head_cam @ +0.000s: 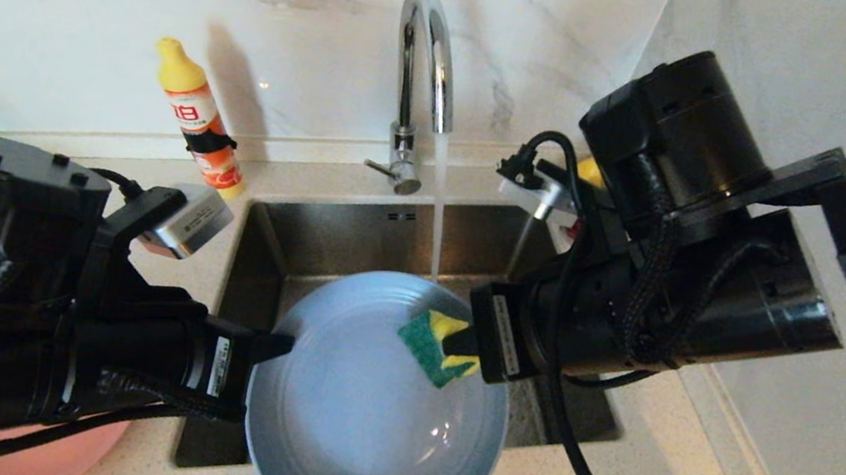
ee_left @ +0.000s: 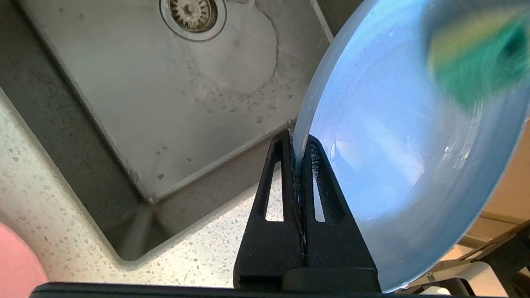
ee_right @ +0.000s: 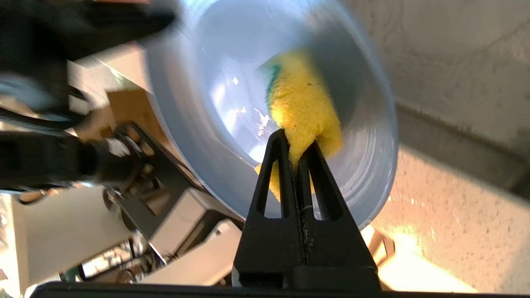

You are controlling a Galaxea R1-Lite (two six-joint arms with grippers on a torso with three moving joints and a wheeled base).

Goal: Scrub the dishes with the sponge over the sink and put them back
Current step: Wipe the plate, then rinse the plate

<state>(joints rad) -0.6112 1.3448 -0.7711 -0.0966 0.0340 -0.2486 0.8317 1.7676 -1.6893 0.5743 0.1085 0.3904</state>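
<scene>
Head view: left gripper (head_cam: 281, 344) jaws pinch the grey-blue plate (head_cam: 363, 413) rim; right gripper (head_cam: 467, 345) jaws clamp the sponge (head_cam: 433, 346) against it.

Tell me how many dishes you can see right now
2: a grey-blue plate held over the sink, and a salmon-pink plate on the counter at the lower left, mostly hidden behind the left arm. Others may be hidden.
</scene>
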